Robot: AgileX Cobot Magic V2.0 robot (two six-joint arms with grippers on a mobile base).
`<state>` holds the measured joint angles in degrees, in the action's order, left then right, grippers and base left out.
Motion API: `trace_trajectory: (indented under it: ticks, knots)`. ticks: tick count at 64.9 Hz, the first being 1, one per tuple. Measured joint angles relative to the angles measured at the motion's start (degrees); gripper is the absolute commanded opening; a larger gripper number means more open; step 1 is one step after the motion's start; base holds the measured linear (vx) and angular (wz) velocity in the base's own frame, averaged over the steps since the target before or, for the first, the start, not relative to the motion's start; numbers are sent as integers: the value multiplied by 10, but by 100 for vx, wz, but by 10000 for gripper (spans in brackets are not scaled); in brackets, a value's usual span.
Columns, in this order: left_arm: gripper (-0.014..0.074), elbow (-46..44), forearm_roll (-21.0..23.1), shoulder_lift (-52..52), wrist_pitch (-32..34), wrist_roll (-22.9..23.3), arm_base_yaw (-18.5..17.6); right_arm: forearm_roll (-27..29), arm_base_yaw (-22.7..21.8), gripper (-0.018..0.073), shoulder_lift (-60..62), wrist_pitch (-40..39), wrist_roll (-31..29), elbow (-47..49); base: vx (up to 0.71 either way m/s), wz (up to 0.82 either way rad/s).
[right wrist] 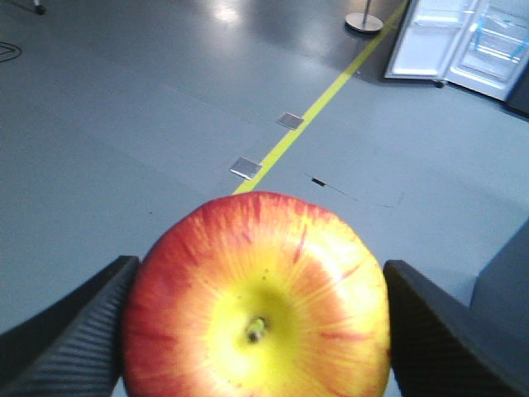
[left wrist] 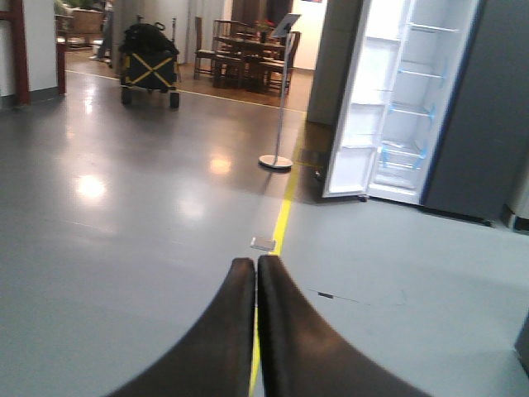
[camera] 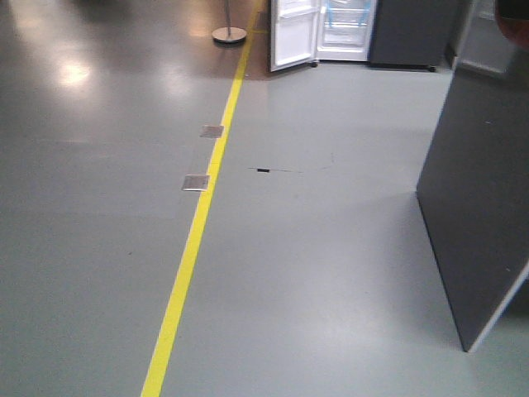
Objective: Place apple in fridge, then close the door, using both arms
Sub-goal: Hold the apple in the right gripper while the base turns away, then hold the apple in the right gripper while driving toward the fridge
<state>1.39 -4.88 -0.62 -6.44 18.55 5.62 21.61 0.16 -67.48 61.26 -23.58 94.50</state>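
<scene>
Filling the lower middle of the right wrist view, the apple (right wrist: pixel 258 298) sits stem-end toward the lens, red around a yellow centre. The right jaws are spread about as wide as the fruit, with one ribbed black finger (right wrist: pixel 74 339) touching it on each side. In the left wrist view the left jaws are pressed together, their smooth dark fingers (left wrist: pixel 223 331) meeting at the tips and holding nothing.

The fridge (camera: pixel 343 29) stands well apart from the robot, at the top edge of the front view, across open grey floor. Its door (camera: pixel 293 33) is swung open to the left, white inside. A dark grey cabinet (camera: pixel 409 33) is just beside the fridge on the right. A yellow floor line (camera: pixel 198 231) runs up the frame toward the door, and a tall dark panel (camera: pixel 479 207) fills the right side, near the robot.

I judge the task barely begun: the apple is carried, not placed, and the door is not yet shut.

The grip looks like the main risk. A round, shiny apple held at only two side contacts could slip or roll out if the base jolts while crossing the floor. The dark panel on the right could be clipped by the base or the right arm if the approach drifts that way. At the fridge, the open door could be knocked by the idle left arm.
</scene>
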Motion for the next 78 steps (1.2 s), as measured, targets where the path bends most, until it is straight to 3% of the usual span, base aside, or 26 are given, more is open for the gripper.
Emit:
trace_trajectory:
  ticks: [78]
  knots:
    - [-7,0,0,0,0,0,0,0,0,70,0,0,0,0,13,6]
